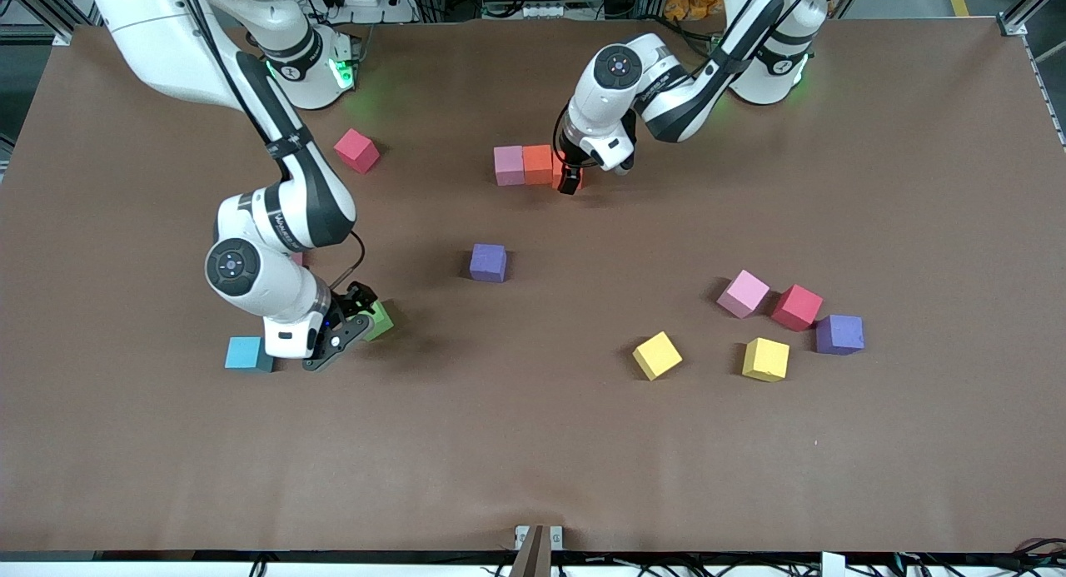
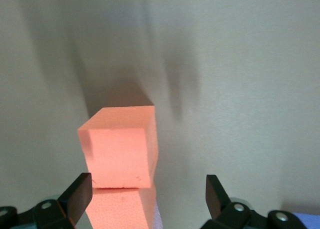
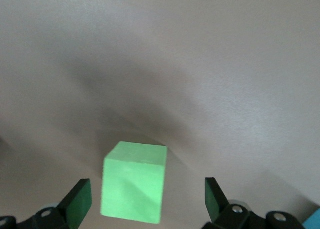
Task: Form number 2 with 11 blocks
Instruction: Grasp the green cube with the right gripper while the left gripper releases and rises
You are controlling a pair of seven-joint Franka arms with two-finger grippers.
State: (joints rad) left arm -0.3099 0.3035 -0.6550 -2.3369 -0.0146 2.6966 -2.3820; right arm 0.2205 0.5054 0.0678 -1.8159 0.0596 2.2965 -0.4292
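The left gripper (image 1: 571, 180) is down at the end of a row of a pink block (image 1: 508, 165) and two orange blocks, its jaws wide open and holding nothing. The right gripper (image 1: 360, 320) hangs open over the green block (image 1: 380, 320), which lies free on the table (image 1: 533, 444) beside a blue block (image 1: 244, 353). 8 more blocks lie scattered, among them a purple one (image 1: 488, 262) nearer the camera than the row.
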